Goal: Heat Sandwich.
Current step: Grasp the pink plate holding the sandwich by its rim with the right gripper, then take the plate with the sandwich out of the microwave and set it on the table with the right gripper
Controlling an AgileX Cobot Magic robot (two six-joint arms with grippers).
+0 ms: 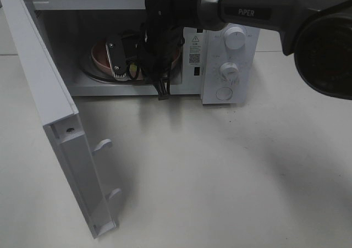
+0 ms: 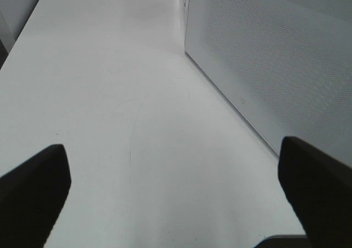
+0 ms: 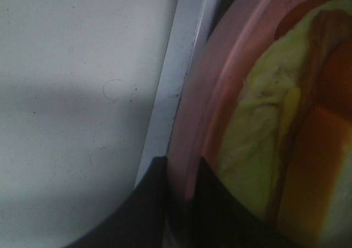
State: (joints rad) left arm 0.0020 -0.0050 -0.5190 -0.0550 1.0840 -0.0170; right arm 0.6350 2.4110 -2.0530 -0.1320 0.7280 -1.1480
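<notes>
The white microwave [image 1: 231, 55] stands at the back of the table with its door [image 1: 49, 110] swung wide open. Inside it lies a round pink plate [image 1: 102, 58]. My right gripper [image 1: 124, 66] reaches into the cavity from above. In the right wrist view its dark fingers [image 3: 148, 204] pinch the plate's rim [image 3: 220, 83], one on each side. The sandwich [image 3: 275, 138], orange-brown bread with pale yellow-green filling, lies on the plate just beyond the fingers. My left gripper [image 2: 173, 149] is open over bare table beside the microwave's side wall [image 2: 264, 55].
The open door juts toward the table's front left. The microwave's knobs [image 1: 235, 37] sit to the right of the cavity. The right arm's dark links [image 1: 275, 11] cross above the microwave. White table [image 1: 220, 176] spreads in front.
</notes>
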